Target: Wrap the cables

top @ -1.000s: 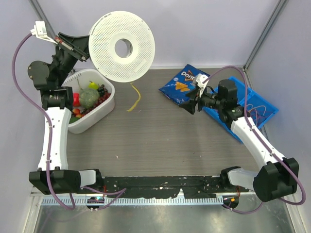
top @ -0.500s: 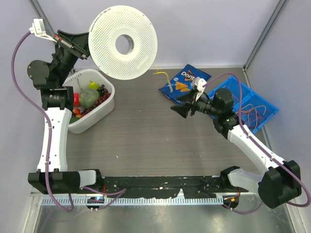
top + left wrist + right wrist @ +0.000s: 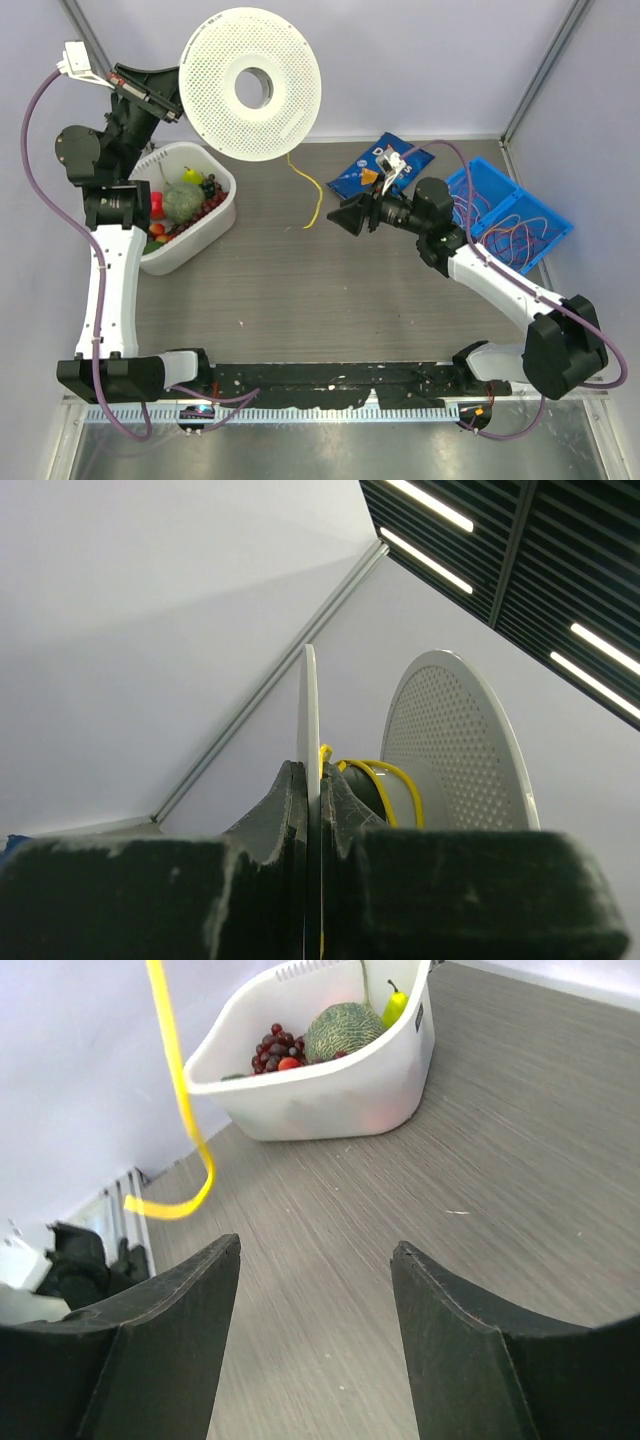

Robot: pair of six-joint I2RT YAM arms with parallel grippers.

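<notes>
We hold the spool (image 3: 215, 75) rim pinched in our left gripper (image 3: 308, 785), with some yellow cable (image 3: 319, 198) wound on its hub. The tail hangs near-vertical just left of our right gripper (image 3: 338, 216), whose fingers are spread and empty; it seems to lie outside their gap

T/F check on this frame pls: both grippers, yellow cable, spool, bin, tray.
1. The left gripper is clamped on the flange of the spool. True.
2. The right gripper is shut on the yellow cable. False: its fingers are open with nothing between them, and the cable hangs off to one side.
3. Yellow cable is wound on the spool's hub. True.
4. The white bin is empty. False: it holds a melon, grapes and other fruit.
5. The blue tray holds loose cables. True.
</notes>
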